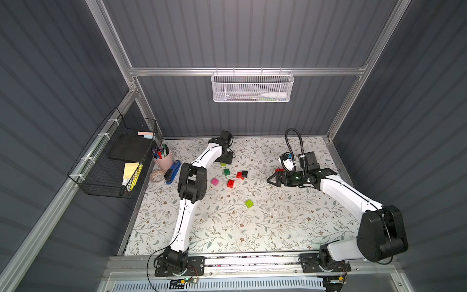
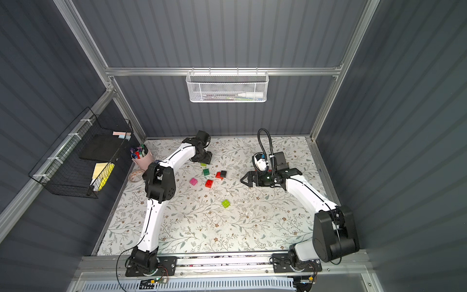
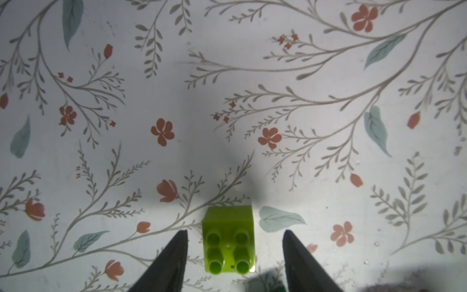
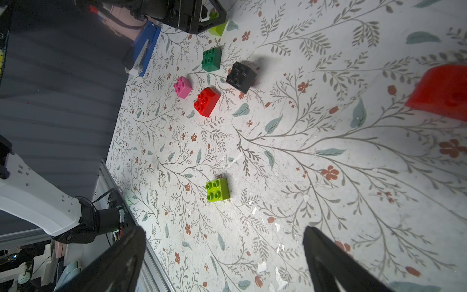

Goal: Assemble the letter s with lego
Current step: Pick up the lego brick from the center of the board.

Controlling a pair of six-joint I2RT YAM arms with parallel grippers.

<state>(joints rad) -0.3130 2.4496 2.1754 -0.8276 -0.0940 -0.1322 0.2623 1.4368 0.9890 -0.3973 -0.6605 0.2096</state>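
In both top views light falls evenly from above: the tabletop is bright, the walls are dim, and the frame rails splay toward the edges. The left wrist view is slightly blurred — a broad soft shadow lies beyond the lime green brick. In the right wrist view the red brick at the edge is blurred.

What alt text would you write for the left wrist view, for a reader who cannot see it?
A lime green brick with four studs sits on the floral table between the two dark fingers of the left hand, with a gap on each side.
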